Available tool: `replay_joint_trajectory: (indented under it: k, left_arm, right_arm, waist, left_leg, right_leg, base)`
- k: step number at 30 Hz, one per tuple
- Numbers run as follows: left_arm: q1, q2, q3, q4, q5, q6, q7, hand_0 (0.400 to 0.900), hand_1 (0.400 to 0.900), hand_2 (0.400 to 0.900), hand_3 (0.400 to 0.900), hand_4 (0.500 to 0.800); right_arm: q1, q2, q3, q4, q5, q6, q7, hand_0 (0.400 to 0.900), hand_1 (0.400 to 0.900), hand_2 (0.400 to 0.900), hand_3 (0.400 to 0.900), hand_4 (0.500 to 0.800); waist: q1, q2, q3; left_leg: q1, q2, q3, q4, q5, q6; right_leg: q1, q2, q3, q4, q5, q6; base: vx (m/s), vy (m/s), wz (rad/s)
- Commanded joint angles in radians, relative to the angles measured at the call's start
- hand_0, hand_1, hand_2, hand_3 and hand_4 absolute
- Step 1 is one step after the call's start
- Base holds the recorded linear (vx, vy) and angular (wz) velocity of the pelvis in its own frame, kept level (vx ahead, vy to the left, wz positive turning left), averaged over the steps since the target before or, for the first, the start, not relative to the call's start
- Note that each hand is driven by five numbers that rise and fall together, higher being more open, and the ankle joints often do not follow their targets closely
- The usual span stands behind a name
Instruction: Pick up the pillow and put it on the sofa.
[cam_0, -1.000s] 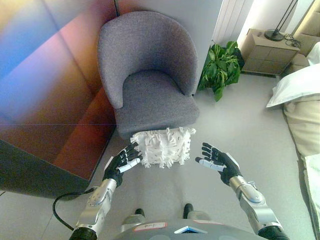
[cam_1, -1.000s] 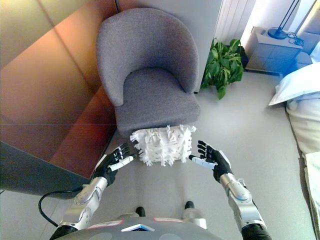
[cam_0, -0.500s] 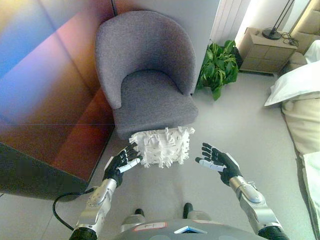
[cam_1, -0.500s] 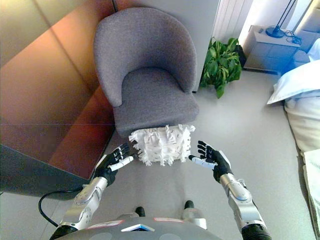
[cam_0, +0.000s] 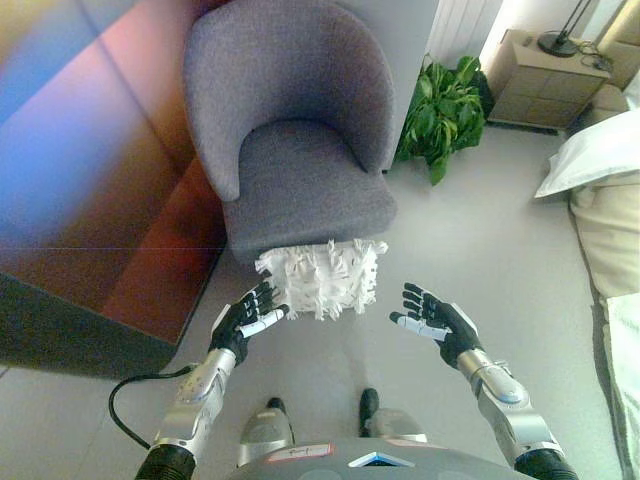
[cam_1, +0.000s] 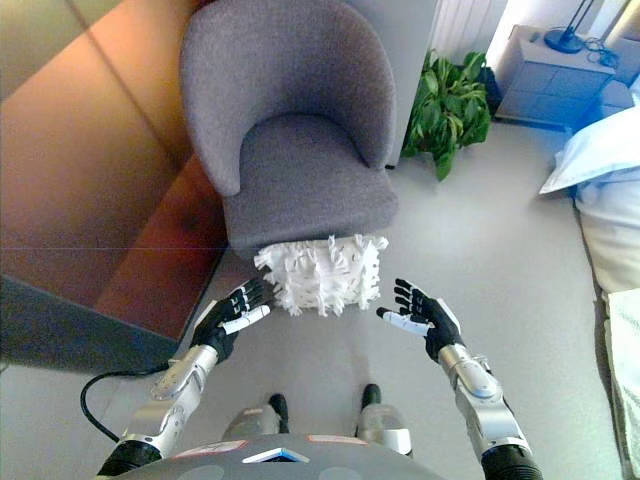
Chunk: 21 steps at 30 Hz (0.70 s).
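Left eye view: our left hand (cam_0: 243, 322) and right hand (cam_0: 436, 320), fingers spread and empty, flank a white shaggy pillow (cam_0: 320, 277) on the floor against a grey chair (cam_0: 290, 130). We should close in evenly, pressing both sides.

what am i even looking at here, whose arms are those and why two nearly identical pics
Those are the arms of a two-legged humanoid robot. Both pictures come from one stereo camera on its head, looking down; its two eyes sit slightly apart, so the views nearly match. On the grey floor a white shaggy square pillow leans against the front of a grey fabric armchair. The dark left hand is open beside the pillow's left edge; whether it touches is unclear. The right hand is open too, clearly apart from the pillow. Nothing is held yet. A green potted plant stands to the right of the chair, and white bedding shows at the right.
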<state>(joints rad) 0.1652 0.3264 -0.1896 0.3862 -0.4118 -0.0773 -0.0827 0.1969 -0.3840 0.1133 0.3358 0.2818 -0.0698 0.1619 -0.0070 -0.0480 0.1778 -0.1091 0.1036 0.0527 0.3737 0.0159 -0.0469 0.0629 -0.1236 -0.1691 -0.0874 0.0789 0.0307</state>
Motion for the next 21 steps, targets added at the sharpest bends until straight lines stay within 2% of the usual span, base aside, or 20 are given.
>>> replay_joint_trajectory:
  k: [1,3,4,5,6,7,8,11,12,13,14,15,16,17,18,19,20,21]
  left_arm:
    - [-0.062,0.023,0.008,-0.086,-0.058,-0.083,-0.015,0.9,0.9,0.9,0.9,0.8]
    - [-0.06,0.025,0.004,-0.088,-0.059,-0.085,-0.014,0.9,0.9,0.9,0.9,0.8]
    - [-0.059,0.027,-0.006,-0.089,-0.059,-0.091,-0.011,0.9,0.9,0.9,0.9,0.8]
    - [-0.057,0.028,-0.012,-0.088,-0.056,-0.094,-0.011,0.9,0.9,0.9,0.9,0.8]
    - [-0.057,0.028,-0.012,-0.088,-0.056,-0.095,-0.011,0.9,0.9,0.9,0.9,0.8]
    - [-0.062,0.031,-0.014,-0.088,-0.053,-0.094,-0.005,0.9,0.9,0.9,0.9,0.8]
    - [-0.061,0.033,-0.011,-0.091,-0.052,-0.093,-0.002,0.9,0.9,0.9,0.9,0.8]
    - [-0.07,0.041,-0.003,-0.095,-0.055,-0.091,0.001,0.9,0.9,0.9,0.9,0.8]
    - [-0.075,0.046,-0.008,-0.087,-0.05,-0.091,0.002,0.9,0.9,0.9,0.9,0.8]
    - [-0.082,0.052,-0.004,-0.09,-0.049,-0.092,0.009,0.9,0.9,0.9,0.9,0.8]
    - [-0.083,0.052,-0.004,-0.09,-0.049,-0.092,0.009,0.9,0.9,0.9,0.9,0.8]
    - [-0.085,0.068,-0.005,-0.09,-0.034,-0.086,0.007,0.9,0.9,0.9,0.9,0.8]
    - [-0.077,0.078,-0.005,-0.102,-0.031,-0.086,0.001,0.9,0.9,0.9,0.9,0.8]
    - [-0.073,0.087,-0.001,-0.109,-0.034,-0.081,0.001,0.9,0.9,0.9,0.9,0.8]
    - [-0.07,0.095,0.002,-0.111,-0.036,-0.079,0.003,0.9,0.9,0.9,0.9,0.8]
    - [-0.071,0.095,0.003,-0.111,-0.036,-0.079,0.003,0.9,0.9,0.9,0.9,0.8]
    - [-0.066,0.106,0.005,-0.121,-0.034,-0.077,0.003,0.9,0.9,0.9,0.9,0.8]
    - [-0.063,0.114,0.004,-0.127,-0.031,-0.074,0.0,0.9,0.9,0.9,0.9,0.8]
  right_arm:
    - [-0.079,-0.056,-0.025,-0.055,0.043,-0.095,-0.018,0.9,0.9,0.9,0.9,0.8]
    - [-0.082,-0.058,-0.025,-0.056,0.04,-0.098,-0.019,0.9,0.9,0.9,0.9,0.8]
    - [-0.089,-0.061,-0.02,-0.055,0.032,-0.105,-0.023,0.9,0.9,0.9,0.9,0.8]
    - [-0.095,-0.063,-0.016,-0.049,0.029,-0.11,-0.027,0.9,0.9,0.9,0.9,0.8]
    - [-0.096,-0.062,-0.016,-0.049,0.029,-0.111,-0.027,0.9,0.9,0.9,0.9,0.8]
    - [-0.119,-0.066,-0.003,-0.038,0.021,-0.112,-0.032,0.9,0.9,0.9,0.9,0.8]
    - [-0.123,-0.066,0.0,-0.04,0.018,-0.112,-0.034,0.9,0.9,0.9,0.9,0.8]
    - [-0.123,-0.06,0.003,-0.048,0.015,-0.106,-0.024,0.9,0.9,0.9,0.9,0.8]
    - [-0.109,-0.042,0.002,-0.05,0.006,-0.098,-0.019,0.9,0.9,0.9,0.9,0.8]
    - [-0.102,-0.024,0.003,-0.048,0.018,-0.098,-0.016,0.9,0.9,0.9,0.9,0.8]
    - [-0.102,-0.024,0.003,-0.048,0.018,-0.098,-0.016,0.9,0.9,0.9,0.9,0.8]
    - [-0.098,-0.007,0.011,-0.05,0.015,-0.091,-0.006,0.9,0.9,0.9,0.9,0.8]
    - [-0.099,-0.005,0.014,-0.056,0.01,-0.091,-0.003,0.9,0.9,0.9,0.9,0.8]
    - [-0.101,0.0,0.013,-0.062,0.011,-0.092,-0.004,0.9,0.9,0.9,0.9,0.8]
    - [-0.107,0.002,0.018,-0.066,0.001,-0.096,-0.007,0.9,0.9,0.9,0.9,0.8]
    - [-0.108,0.002,0.019,-0.065,0.001,-0.096,-0.008,0.9,0.9,0.9,0.9,0.8]
    - [-0.112,0.002,0.021,-0.063,-0.022,-0.095,-0.009,0.9,0.9,0.9,0.9,0.8]
    - [-0.114,0.001,0.024,-0.061,-0.048,-0.091,-0.012,0.9,0.9,0.9,0.9,0.8]
  waist:
    - [0.004,0.0,-0.017]
    - [0.015,-0.001,-0.018]
    - [0.032,0.013,-0.021]
    - [0.043,0.019,-0.022]
    - [0.043,0.016,-0.022]
    - [0.061,0.026,-0.023]
    - [0.069,0.026,-0.026]
    - [0.076,0.017,-0.045]
    - [0.079,-0.007,-0.066]
    - [0.076,-0.03,-0.074]
    - [0.077,-0.028,-0.077]
    - [0.071,-0.047,-0.082]
    - [0.064,-0.049,-0.079]
    - [0.056,-0.036,-0.066]
    - [0.046,-0.006,-0.052]
    - [0.046,-0.01,-0.05]
    - [0.038,-0.003,-0.039]
    - [0.03,0.007,-0.032]
  left_leg:
    - [-0.142,-0.045,-0.031,0.029,0.019,-0.014]
    - [-0.15,-0.06,-0.023,-0.037,0.02,-0.008]
    - [-0.187,-0.071,-0.025,-0.178,0.087,-0.012]
    - [-0.204,-0.076,-0.028,-0.239,0.128,-0.02]
    - [-0.199,-0.078,-0.026,-0.248,0.133,-0.02]
    - [-0.236,-0.069,-0.033,-0.328,0.179,-0.045]
    - [-0.245,-0.062,-0.036,-0.341,0.199,-0.054]
    - [-0.261,-0.059,-0.004,-0.264,0.182,-0.031]
    - [-0.279,-0.074,0.011,-0.19,0.154,-0.006]
    - [-0.269,-0.09,0.019,-0.169,0.123,0.02]
    - [-0.272,-0.088,0.02,-0.172,0.126,0.021]
    - [-0.214,-0.108,0.028,-0.201,0.092,0.054]
    - [-0.177,-0.126,0.031,-0.224,0.08,0.075]
    - [-0.135,-0.132,0.029,-0.25,0.065,0.096]
    - [-0.092,-0.125,0.027,-0.278,0.054,0.11]
    - [-0.09,-0.129,0.03,-0.279,0.055,0.111]
    - [-0.045,-0.134,0.039,-0.3,0.036,0.125]
    - [-0.012,-0.13,0.037,-0.319,0.028,0.131]
  right_leg:
    - [0.077,0.062,-0.042,0.009,-0.096,0.02]
    - [0.085,0.059,-0.038,0.011,-0.105,0.024]
    - [0.109,0.078,-0.034,0.003,-0.12,0.032]
    - [0.121,0.084,-0.026,0.0,-0.131,0.036]
    - [0.121,0.082,-0.025,0.0,-0.132,0.036]
    - [0.141,0.088,-0.007,0.0,-0.157,0.048]
    - [0.154,0.085,0.004,0.0,-0.173,0.053]
    - [0.204,0.063,0.019,0.0,-0.212,0.068]
    - [0.226,0.012,0.009,0.054,-0.234,0.081]
    - [0.204,-0.024,0.014,0.148,-0.212,0.086]
    - [0.199,-0.023,0.016,0.149,-0.211,0.086]
    - [0.121,-0.056,0.035,0.353,-0.098,0.1]
    - [0.058,-0.06,0.05,0.477,0.014,0.111]
    - [-0.003,-0.059,0.047,0.617,0.077,0.12]
    - [-0.062,-0.054,0.02,0.726,0.102,0.123]
    - [-0.067,-0.06,0.024,0.738,0.096,0.125]
    - [-0.101,-0.088,-0.012,0.801,0.096,0.134]
    - [-0.149,-0.096,-0.032,0.842,0.092,0.134]
  base:
    - [0.25,0.091,-0.33]
    - [0.25,0.099,-0.3]
    - [0.32,0.13,-0.38]
    - [0.32,0.127,-0.37]
    - [0.32,0.138,-0.5]
    - [0.33,0.161,-0.55]
    - [0.45,0.227,-0.69]
    - [0.41,0.213,-0.23]
    - [0.53,0.277,-0.06]
    - [0.52,0.277,-0.06]
    - [0.47,0.28,0.01]
    - [0.44,0.301,0.07]
    - [0.54,0.429,0.09]
    - [0.35,0.4,0.06]
    - [0.2,0.278,-0.03]
    - [0.26,0.266,-0.04]
    - [0.27,0.189,0.03]
    - [0.43,0.243,0.08]
